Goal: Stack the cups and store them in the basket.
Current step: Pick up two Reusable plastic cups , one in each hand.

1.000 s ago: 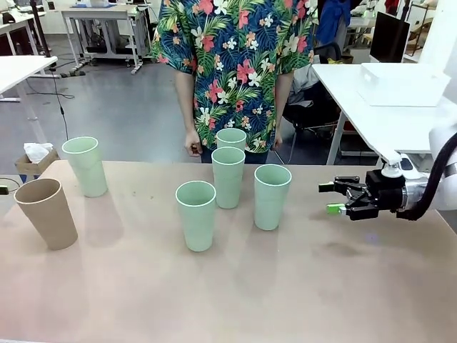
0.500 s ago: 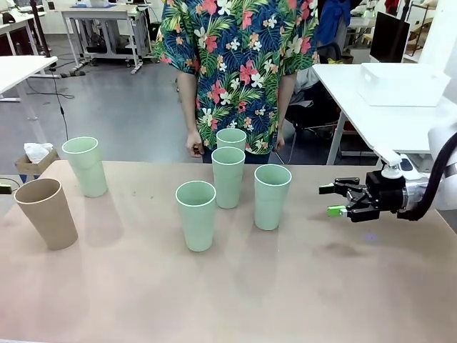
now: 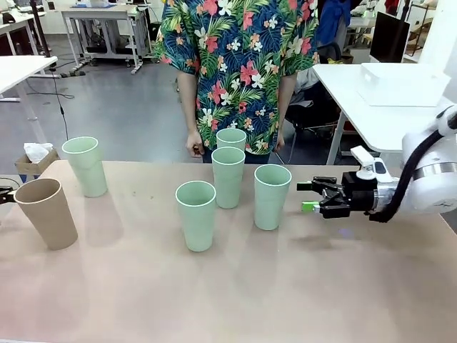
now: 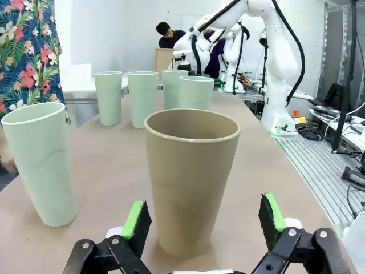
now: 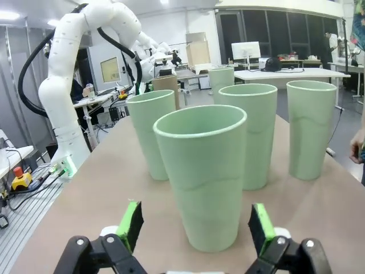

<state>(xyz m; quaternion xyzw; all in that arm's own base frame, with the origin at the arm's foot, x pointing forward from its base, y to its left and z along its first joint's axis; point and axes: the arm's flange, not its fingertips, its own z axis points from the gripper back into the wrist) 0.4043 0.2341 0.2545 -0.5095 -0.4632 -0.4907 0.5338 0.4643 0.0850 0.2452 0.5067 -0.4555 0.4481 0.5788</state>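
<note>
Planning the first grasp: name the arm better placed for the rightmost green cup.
Right. Its open right gripper sits level beside the rightmost green cup, aimed at it; the left gripper faces the tan cup at the opposite side.

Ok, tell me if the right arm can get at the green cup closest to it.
Probably yes: the right gripper is open and aimed at that cup, nothing stands between them, and the other cups sit beyond it.
</note>
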